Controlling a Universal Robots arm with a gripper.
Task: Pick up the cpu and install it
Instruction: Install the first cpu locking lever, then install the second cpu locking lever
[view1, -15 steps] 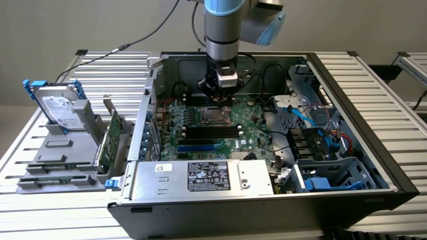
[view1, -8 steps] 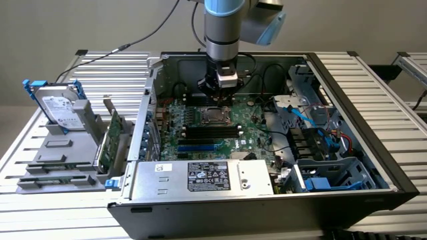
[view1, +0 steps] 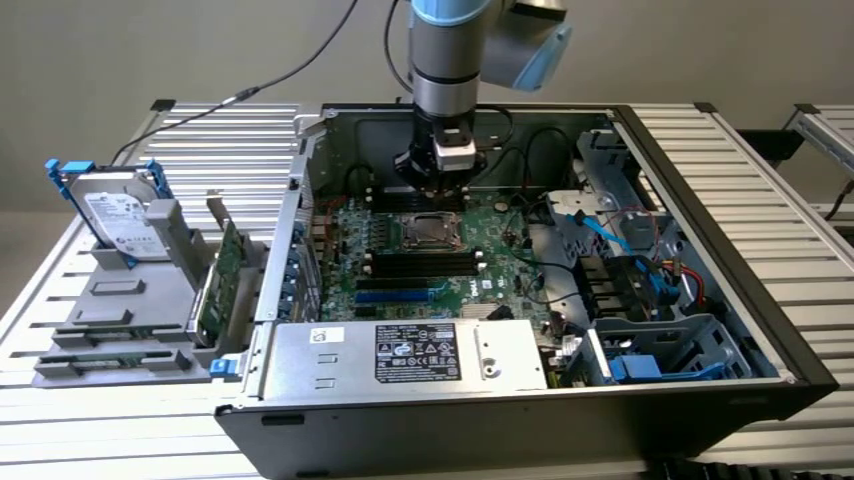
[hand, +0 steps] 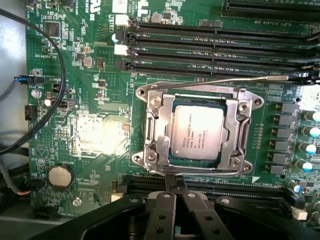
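The cpu (hand: 201, 132), a small flat square chip w/ dull silver metal top and printed text, lies flat in the metal-framed socket (hand: 152, 125) on the green motherboard (hand: 90, 130), near the board's middle. It's square, so no real long axis; its edges run parallel to the socket frame and to the black memory slots (hand: 210, 37) beside it. Top face is up, toward the wrist cam. The steel load frame sits around the chip's rim and a thin wire lever (hand: 235, 80) runs along one side of the socket.

In the exterior view the cpu (view1: 427, 230) shows as a pale square in the socket, inside the open black pc case (view1: 747, 330) lying on its side on the slatted aluminium table (view1: 787, 180), toward the case's far wall.

The grey arm w/ blue joint caps (view1: 447, 50) comes straight down from above, wrist vertical, tool pointing down at the board. The gripper (hand: 174, 186) hangs just by the socket's edge, tips over the slot next to the frame; fingers are pressed together w/ nothing between them, not on the cpu.

Off the case, at the table's edge on the exterior view's left, a silver hard drive in a blue frame (view1: 114, 210) stands in a grey fixture (view1: 120, 310), w/ a green circuit card (view1: 220, 280) upright beside it.
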